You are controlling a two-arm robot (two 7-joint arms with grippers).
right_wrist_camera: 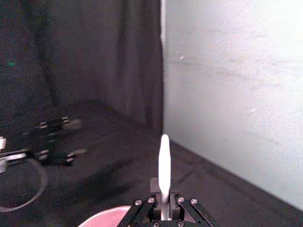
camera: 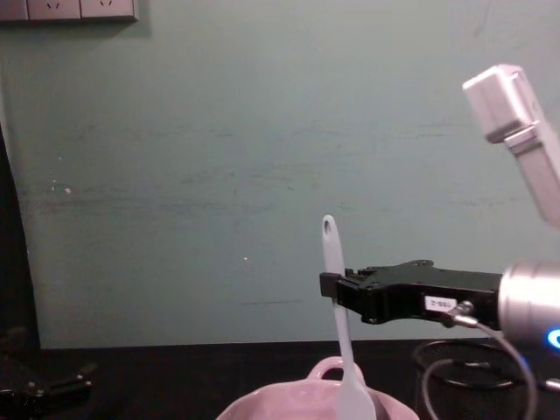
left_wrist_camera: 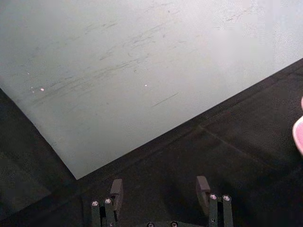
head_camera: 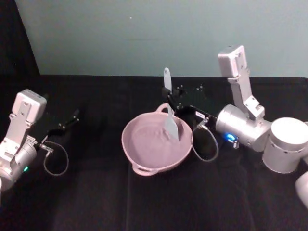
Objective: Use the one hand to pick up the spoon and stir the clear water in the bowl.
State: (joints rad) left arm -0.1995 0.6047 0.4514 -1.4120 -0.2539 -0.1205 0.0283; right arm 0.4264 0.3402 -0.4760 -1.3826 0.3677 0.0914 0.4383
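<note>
pink bowl (head_camera: 132, 144) sits nearest, its front loop handle toward the robot; clear water (head_camera: 151, 137) shows as a faint rippled shine inside. right gripper (head_camera: 169, 103) reaches in level from the bowl's right, wrist horizontal, fingers over the far-right rim and clamped tight on the spoon (head_camera: 172, 126) at mid-handle. spoon stands nearly upright, hole end up, paddle head down inside the bowl's right half. left gripper (head_camera: 74, 115) lies parked well left of the bowl, fingers apart, nothing between them.

Surface (head_camera: 96, 202): black cloth.
Wall (head_camera: 144, 33): pale green, at 12 o'clock.
Curtain (head_camera: 14, 33): black, at 10 o'clock.
Sockets (camera: 79, 9): white, on wall.
</note>
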